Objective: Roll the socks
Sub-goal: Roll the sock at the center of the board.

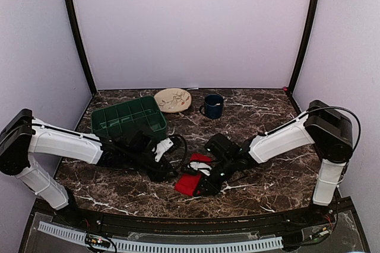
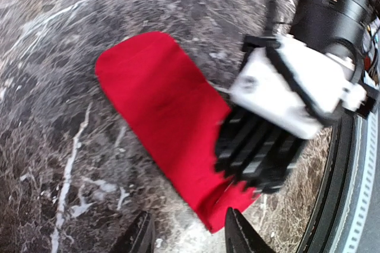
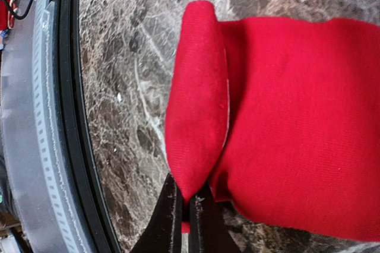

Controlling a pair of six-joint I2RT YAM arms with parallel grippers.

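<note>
The red sock (image 3: pixel 285 116) lies flat on the marble table (image 1: pixel 267 170), stretching off to one side of the right hand (image 3: pixel 190 220). That hand's fingers are clamped together on the sock's near edge, which stands folded over as one fat lip. By that fold the rolling looks barely begun: one first turn is formed, the rest of the length is still spread out, and no finished bundle shows anywhere. The left hand (image 2: pixel 187 238) hovers just beside the same end with its fingers apart and nothing between them, seemingly placed to steady the cloth. From above, two red patches show, one on each side of the right hand. Whether they are two socks or one sock crossed by the hand, I cannot tell. A thin pale line between red layers at the fold hints at a second layer. Well beyond both hands stand one green crate (image 1: pixel 129 119), one pale plate (image 1: pixel 173 100) and one dark blue mug (image 1: pixel 212 106).
</note>
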